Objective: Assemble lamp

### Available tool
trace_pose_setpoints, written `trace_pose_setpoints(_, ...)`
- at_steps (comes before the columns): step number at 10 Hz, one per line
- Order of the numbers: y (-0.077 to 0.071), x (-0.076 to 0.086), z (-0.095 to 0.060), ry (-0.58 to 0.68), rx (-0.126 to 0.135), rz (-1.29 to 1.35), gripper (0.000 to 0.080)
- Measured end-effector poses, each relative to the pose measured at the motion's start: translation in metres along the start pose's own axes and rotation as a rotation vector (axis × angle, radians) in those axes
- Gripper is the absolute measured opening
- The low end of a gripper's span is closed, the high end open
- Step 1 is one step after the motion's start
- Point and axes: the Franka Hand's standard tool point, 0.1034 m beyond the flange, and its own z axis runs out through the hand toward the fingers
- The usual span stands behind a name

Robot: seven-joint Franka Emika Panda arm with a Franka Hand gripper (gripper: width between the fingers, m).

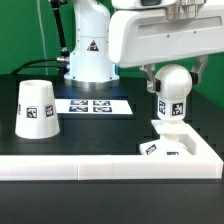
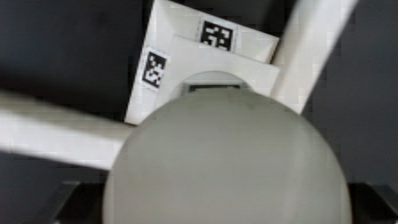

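Bulb (image 2: 214, 165): wrist view, blurred, cut off by the picture's edge; covers much of the base (image 2: 187, 70). Base tags (image 2: 217, 35): blurred, patterns unreadable. Gripper (image 1: 172, 88): exterior view, pads hidden against bulb head; arm (image 1: 150, 30) above cut off by the upper edge. Bulb-to-base contact: cannot tell.

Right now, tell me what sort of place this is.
Probably a robotics lab bench: a robot pedestal on a black table, a marker board beside it, and tagged parts like the shade and bulb.

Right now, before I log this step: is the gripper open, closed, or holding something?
Gripper: closed on the bulb, over the base.
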Motion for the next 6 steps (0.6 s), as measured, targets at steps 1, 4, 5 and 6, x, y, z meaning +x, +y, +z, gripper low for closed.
trace_pose_setpoints(1, -0.0015, -0.0008, 0.0002, -0.004, 0.0, 0.133, 0.0577)
trace_pose_setpoints(4, -0.0019, -0.0006, -0.0001, -0.005, -0.007, 0.449, 0.058)
trace_pose_setpoints(5, -0.0025, -0.0012, -0.0002, -0.011, -0.01, 0.534, 0.058)
trace_pose_setpoints(6, -0.0046, -0.0027, 0.0005, -0.018, -0.013, 0.635, 0.058)
